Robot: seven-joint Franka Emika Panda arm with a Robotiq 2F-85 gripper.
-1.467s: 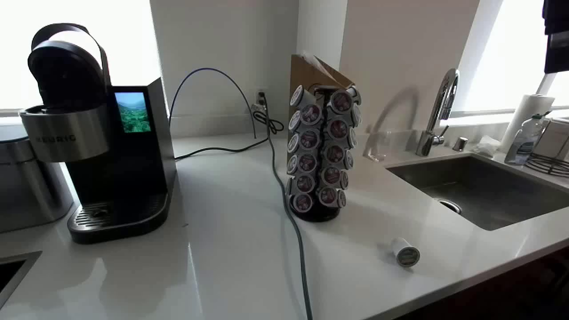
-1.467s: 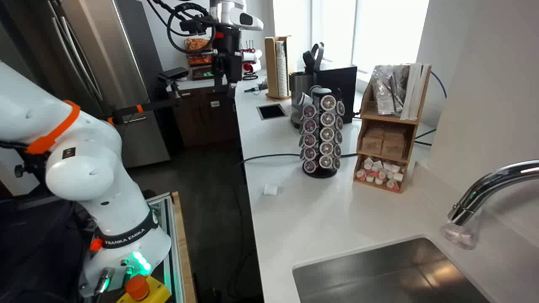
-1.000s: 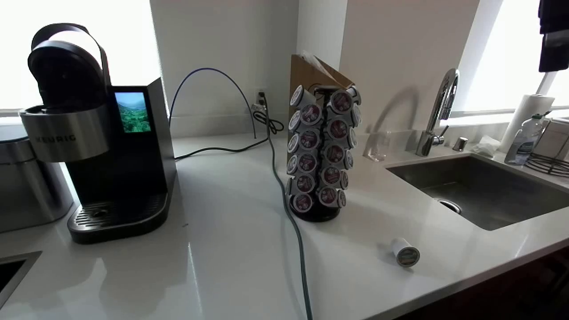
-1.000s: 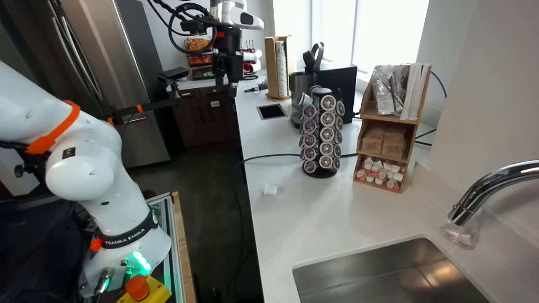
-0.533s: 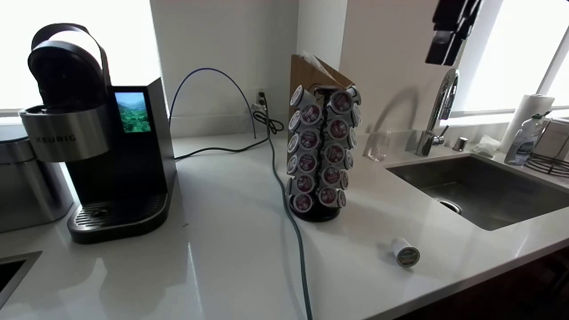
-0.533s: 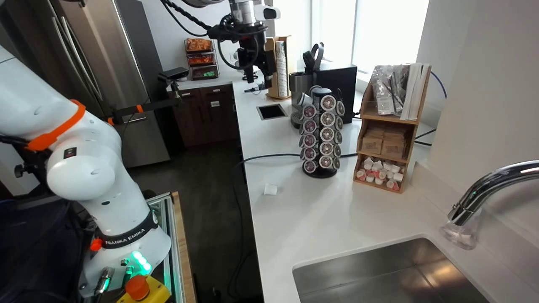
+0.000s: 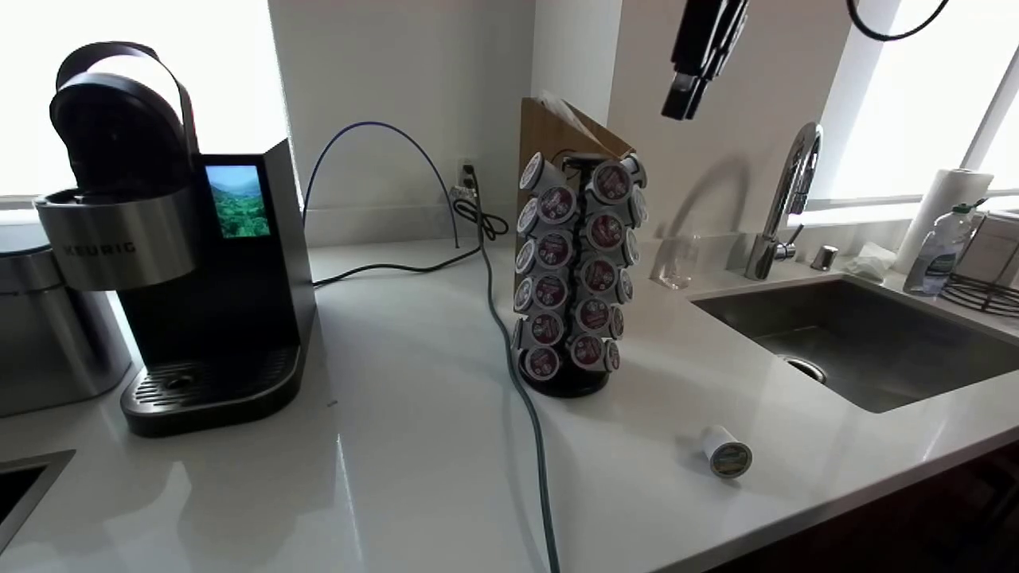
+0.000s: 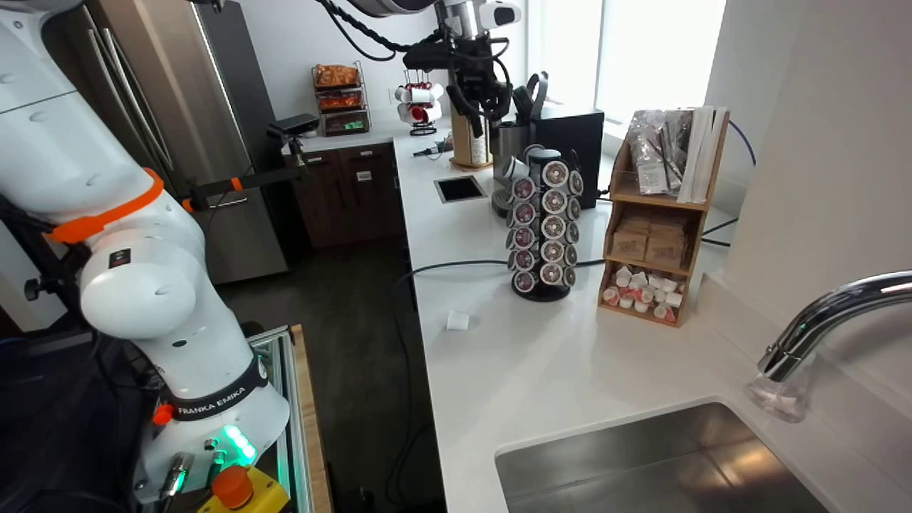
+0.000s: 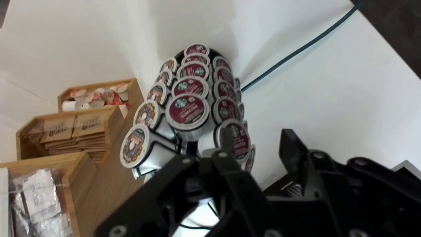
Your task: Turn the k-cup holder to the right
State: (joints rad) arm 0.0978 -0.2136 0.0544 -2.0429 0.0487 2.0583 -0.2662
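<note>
In an exterior view, the Keurig coffee machine (image 7: 171, 239) stands at the left on the white countertop (image 7: 414, 477), its lid raised. To its right, the gray cord (image 7: 499, 318) runs just beside the k-cup holder (image 7: 575, 267). The k-cup holder stands upright on its round black base, long axis vertical. Pod lids face outward, burgundy-printed ones toward this camera. A wooden organizer (image 7: 541, 131) stands behind it. In the wrist view, the base lies toward the top edge and the upper end toward the Robotiq gripper (image 9: 257, 140). In both exterior views, the gripper hangs above the level of the holder's top, apart from it. The jaws stand apart, with a visible gap between the fingertips (image 9: 292, 148); whether this is full stroke cannot be determined. At the right, a loose coffee pod (image 7: 726, 452) lies on its side, and the chrome faucet (image 7: 784, 199) rises beside the sink (image 7: 892, 350).
</note>
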